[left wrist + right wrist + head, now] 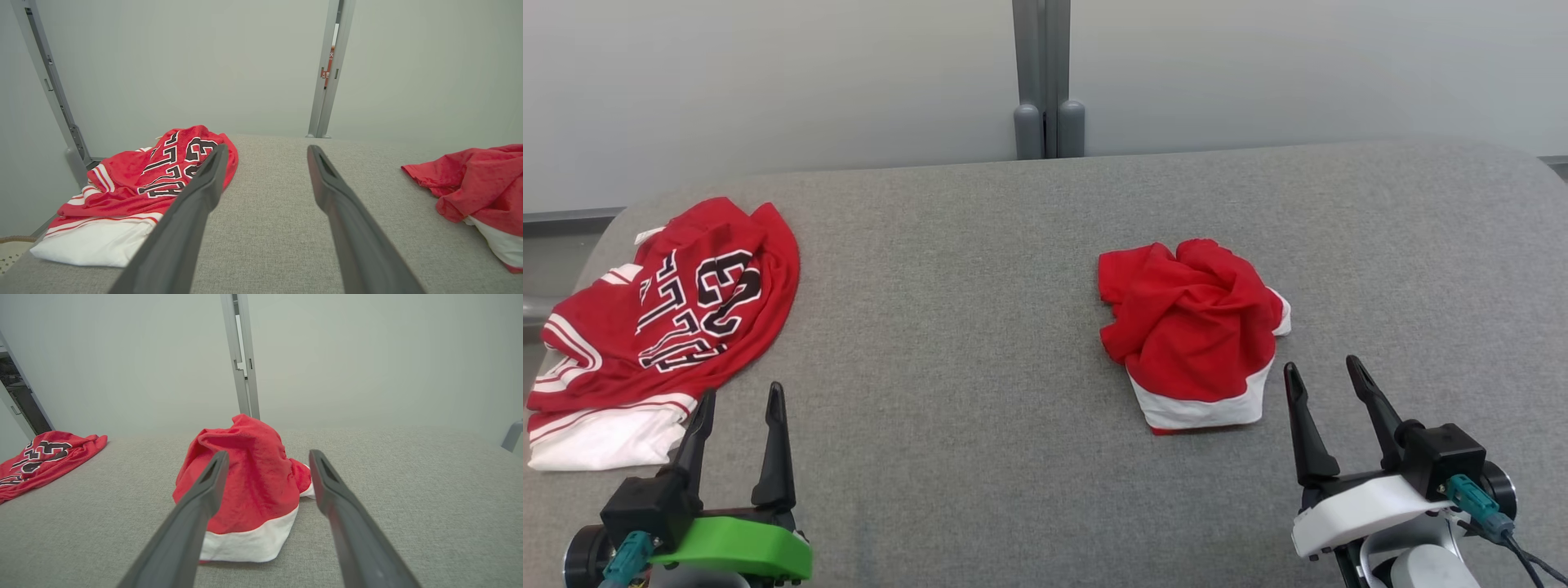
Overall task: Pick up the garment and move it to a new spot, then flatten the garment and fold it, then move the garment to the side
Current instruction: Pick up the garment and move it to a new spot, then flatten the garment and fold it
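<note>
My right gripper (pixel 1322 364) and left gripper (pixel 742 389) both hang wide open, empty. The crumpled red-and-white garment (pixel 1188 331) sits right of the bench's (pixel 964 343) middle, just ahead of my right jaws. Pinching one loose fold could unravel the bundle mid-lift and drag it.

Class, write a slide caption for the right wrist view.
Open right gripper faces a crumpled red-and-white garment on the grey surface.
</note>
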You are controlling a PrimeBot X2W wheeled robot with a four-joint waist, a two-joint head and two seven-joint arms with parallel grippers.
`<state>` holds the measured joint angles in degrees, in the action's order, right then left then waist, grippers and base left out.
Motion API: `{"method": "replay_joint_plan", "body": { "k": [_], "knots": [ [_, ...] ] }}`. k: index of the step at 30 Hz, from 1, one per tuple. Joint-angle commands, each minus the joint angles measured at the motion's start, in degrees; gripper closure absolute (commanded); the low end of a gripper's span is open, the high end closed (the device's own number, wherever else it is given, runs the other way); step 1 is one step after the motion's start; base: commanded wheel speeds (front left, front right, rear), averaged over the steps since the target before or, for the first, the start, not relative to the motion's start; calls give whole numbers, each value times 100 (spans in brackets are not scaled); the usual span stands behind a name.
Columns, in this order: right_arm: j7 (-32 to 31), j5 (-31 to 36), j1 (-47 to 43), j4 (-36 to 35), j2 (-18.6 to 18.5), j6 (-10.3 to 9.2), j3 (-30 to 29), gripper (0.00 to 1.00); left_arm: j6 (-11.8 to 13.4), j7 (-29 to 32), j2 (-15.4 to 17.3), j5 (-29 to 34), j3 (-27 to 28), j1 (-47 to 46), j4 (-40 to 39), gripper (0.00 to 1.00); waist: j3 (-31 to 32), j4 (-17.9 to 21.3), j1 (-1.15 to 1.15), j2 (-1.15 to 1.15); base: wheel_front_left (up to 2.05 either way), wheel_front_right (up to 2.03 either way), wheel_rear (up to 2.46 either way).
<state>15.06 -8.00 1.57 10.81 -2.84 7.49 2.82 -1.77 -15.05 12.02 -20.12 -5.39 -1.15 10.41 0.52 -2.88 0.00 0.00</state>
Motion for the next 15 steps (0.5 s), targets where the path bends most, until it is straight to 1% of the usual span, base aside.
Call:
{"method": "replay_joint_plan", "body": {
  "k": [1, 8, 15],
  "knots": [
    [17, 13, -72, -20, -9, 1, -11, 0, 15, -20, -10, 103, 60, 122, -34, 0, 10, 13, 0, 0, 0, 0, 0],
    [17, 11, -139, -39, -9, 2, -60, 0, 5, -19, -94, 329, 236, 321, -177, 0, 23, 34, 0, 0, 0, 0, 0],
    [17, 39, -153, -43, -8, 1, -80, 0, -73, -19, -189, 475, 327, 385, -224, 0, 10, 17, 0, 0, 0, 0, 0]
  ]
}}
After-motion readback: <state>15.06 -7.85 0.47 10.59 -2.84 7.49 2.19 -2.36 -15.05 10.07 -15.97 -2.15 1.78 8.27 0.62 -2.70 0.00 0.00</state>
